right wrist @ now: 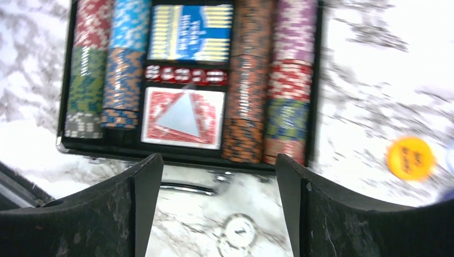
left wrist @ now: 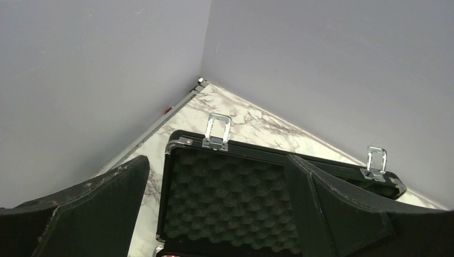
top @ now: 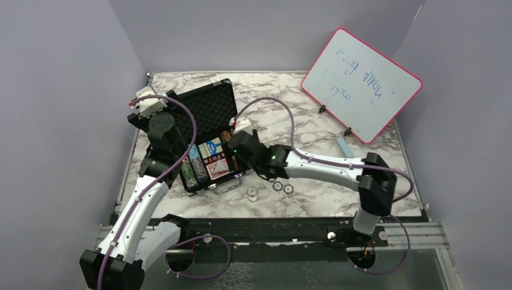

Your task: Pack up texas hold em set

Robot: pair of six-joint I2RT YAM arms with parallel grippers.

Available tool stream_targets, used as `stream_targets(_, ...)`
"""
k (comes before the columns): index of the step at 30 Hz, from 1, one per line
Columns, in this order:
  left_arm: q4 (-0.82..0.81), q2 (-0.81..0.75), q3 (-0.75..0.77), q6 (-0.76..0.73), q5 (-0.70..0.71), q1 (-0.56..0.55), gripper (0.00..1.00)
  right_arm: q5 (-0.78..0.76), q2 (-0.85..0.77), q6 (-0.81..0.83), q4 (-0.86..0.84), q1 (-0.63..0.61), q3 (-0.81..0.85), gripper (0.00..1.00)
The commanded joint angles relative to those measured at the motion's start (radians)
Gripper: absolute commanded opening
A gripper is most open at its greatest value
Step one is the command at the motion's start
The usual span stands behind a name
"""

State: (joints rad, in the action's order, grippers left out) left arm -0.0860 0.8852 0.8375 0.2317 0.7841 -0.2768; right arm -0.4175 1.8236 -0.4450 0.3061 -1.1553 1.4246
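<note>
R gripper [right wrist: 218, 163] was spread, nothing btw. its fingers, above the front edge of the briefcase [top: 211, 109] — chips [right wrist: 249, 80] and red deck [right wrist: 182, 118] lay inside, orange button [right wrist: 410, 158] outside on the table [top: 329, 199]. L gripper [left wrist: 218, 160] was spread too — over the lid [left wrist: 230, 203].

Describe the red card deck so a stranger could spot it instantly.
Find the open black briefcase left of centre on the marble table. In its middle column, the red-backed deck lies nearest the handle; the pack beyond the dice is blue and yellow.
</note>
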Motion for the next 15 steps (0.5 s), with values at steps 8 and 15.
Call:
stream_targets(8, -0.001, 0.035, 0.028, -0.005, -0.247, 0.005, 0.99, -0.049, -0.239, -0.145, 0.056, 0.325, -0.349, 0.79)
stream_targets(15, -0.013, 0.046, 0.026, -0.022, -0.352, 0.004, 0.99, 0.000, -0.140, -0.098, 0.029, 0.494, -0.341, 0.83)
